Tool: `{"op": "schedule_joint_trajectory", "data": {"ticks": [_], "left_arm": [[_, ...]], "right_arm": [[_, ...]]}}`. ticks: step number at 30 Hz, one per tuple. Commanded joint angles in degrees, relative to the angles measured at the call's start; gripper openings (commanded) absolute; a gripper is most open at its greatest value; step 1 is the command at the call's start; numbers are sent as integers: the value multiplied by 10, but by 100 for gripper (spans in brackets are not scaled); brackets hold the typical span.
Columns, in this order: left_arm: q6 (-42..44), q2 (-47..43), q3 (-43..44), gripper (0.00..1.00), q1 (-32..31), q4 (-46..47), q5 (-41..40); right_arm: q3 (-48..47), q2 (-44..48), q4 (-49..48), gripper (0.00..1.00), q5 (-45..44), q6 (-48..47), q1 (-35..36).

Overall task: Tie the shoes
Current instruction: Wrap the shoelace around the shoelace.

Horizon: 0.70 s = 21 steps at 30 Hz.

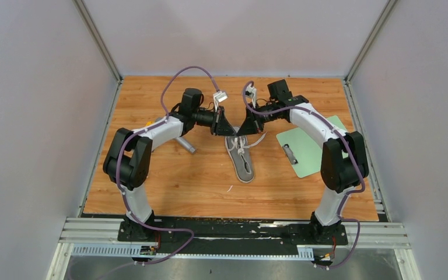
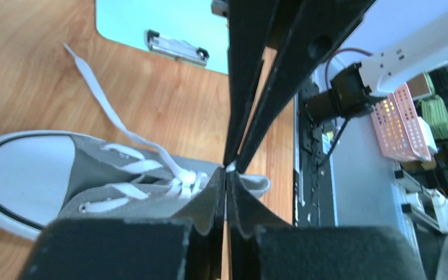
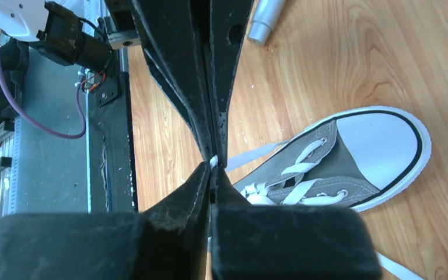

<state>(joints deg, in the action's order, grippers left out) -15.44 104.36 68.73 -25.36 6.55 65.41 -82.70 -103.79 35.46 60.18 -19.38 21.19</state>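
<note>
The grey sneaker [image 1: 243, 161] lies mid-table, its white toe cap toward the far wall. My left gripper [image 1: 226, 133] and right gripper [image 1: 239, 133] meet tip to tip just above its toe end. In the left wrist view my left gripper [image 2: 228, 168] is shut, with a bit of white lace at its tips. The shoe [image 2: 52, 175] is to the left, and one loose lace [image 2: 93, 87] trails across the wood. In the right wrist view my right gripper [image 3: 213, 164] is shut on white lace [image 3: 213, 158]. The shoe [image 3: 356, 157] is to the right, its laces bunched at the top eyelets.
A green clipboard [image 1: 312, 146] lies right of the shoe, and it also shows in the left wrist view [image 2: 151, 20]. A silver cylinder [image 1: 185, 144] lies left of the shoe under the left arm. A small white scrap [image 1: 229, 188] lies on the wood. Walls enclose the table.
</note>
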Motion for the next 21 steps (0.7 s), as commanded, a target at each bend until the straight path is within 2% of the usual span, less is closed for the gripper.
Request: {"op": "schedule_joint_trajectory", "data": {"ticks": [1,2,3,6,9,13,17,21], "left_arm": [[36,-17,10,15,-5,-13,10],[62,-17,10,20,-5,-25,6],[74,-18,10,29,-5,-50,-6],[100,-31,-9,43,-5,-58,-39],[45,-43,-55,46,-5,36,-68],[-17,-47,-78,49,-15,96,-123],[-14,-53,-85,51,-33,96,-176],[-4,-48,-63,52,-53,39,-243]], "right_arm": [[-6,-11,-23,0,17,12,8],[-6,-11,-23,0,16,13,7],[-6,-11,-24,0,14,14,8],[-4,-13,-28,0,8,29,7],[4,-14,-51,0,-14,80,6],[14,-13,-76,0,-47,169,6],[28,-13,-96,0,-88,253,4],[37,-15,-108,0,-114,296,4]]}}
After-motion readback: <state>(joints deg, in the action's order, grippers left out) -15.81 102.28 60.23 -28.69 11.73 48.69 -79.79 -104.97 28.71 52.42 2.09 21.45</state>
